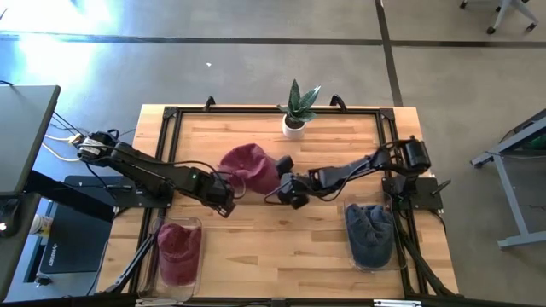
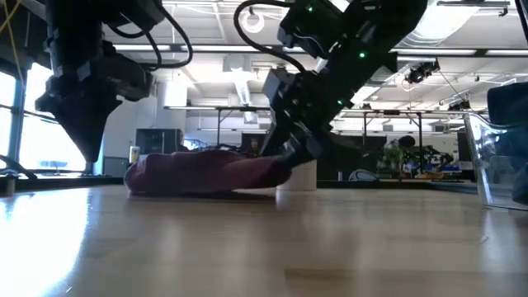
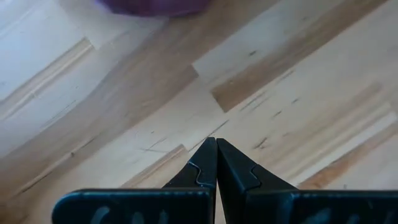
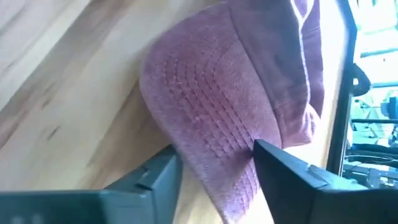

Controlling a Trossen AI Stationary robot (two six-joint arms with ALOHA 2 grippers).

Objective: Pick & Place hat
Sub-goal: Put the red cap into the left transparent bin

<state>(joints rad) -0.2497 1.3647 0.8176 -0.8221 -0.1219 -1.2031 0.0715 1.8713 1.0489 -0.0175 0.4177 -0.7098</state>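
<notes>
A maroon hat (image 1: 249, 168) lies on the middle of the wooden table, crown toward the far-left and brim toward the right; in the low view the hat (image 2: 206, 173) rests flat on the boards. My right gripper (image 1: 279, 182) reaches in from the table's right and is closing on the hat's brim. My left gripper (image 1: 223, 205) hovers shut just near-left of the hat and touches nothing; in its wrist view the left gripper (image 3: 216, 142) points down at bare wood, with the hat's edge (image 3: 155, 6) beyond it. My right gripper (image 4: 214, 165) has the hat's stitched brim (image 4: 217, 149) between its two fingers, one finger (image 4: 165, 177) on each side of it. It comes low and slanting from the table's right. The hat lies on the table, crown away from the gripper.
A small plant in a white pot (image 1: 294, 115) stands at the table's far edge behind the hat. A clear bin with maroon hats (image 1: 177, 251) sits near-left, and a clear bin with a blue-grey hat (image 1: 371, 232) near-right. Bare wood lies between the bins.
</notes>
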